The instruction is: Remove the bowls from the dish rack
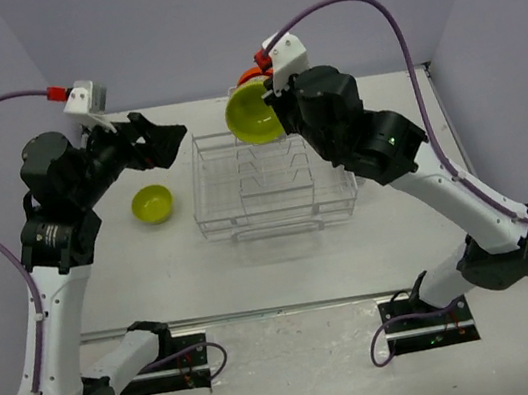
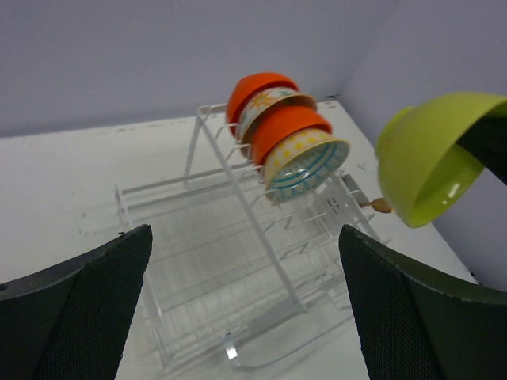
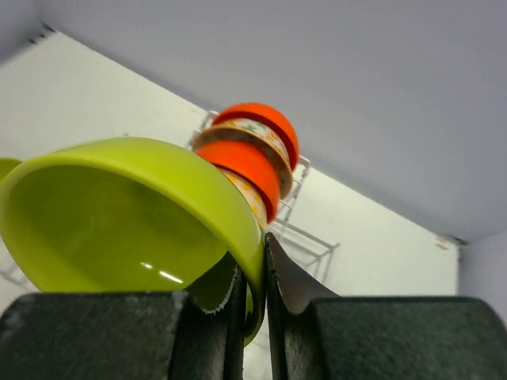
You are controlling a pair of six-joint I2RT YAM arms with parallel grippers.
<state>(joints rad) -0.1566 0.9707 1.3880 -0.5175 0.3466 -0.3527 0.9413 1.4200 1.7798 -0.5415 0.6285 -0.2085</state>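
Observation:
My right gripper (image 1: 276,106) is shut on the rim of a lime-green bowl (image 1: 252,113), one finger inside and one outside, and holds it tilted in the air above the back of the white wire dish rack (image 1: 271,181). In the right wrist view the gripper (image 3: 253,269) pinches that bowl (image 3: 119,214). Several bowls stand on edge in the rack's slotted section: orange-red ones (image 2: 265,87) and patterned cream ones (image 2: 309,162). A second lime-green bowl (image 1: 152,204) sits upright on the table left of the rack. My left gripper (image 1: 168,137) hovers open and empty at the rack's left.
Grey walls close off the table at the back and both sides. Purple cables (image 1: 353,2) arc over both arms. The rack's low basket part (image 2: 214,261) holds nothing that I can see. The arm bases stand at the near edge.

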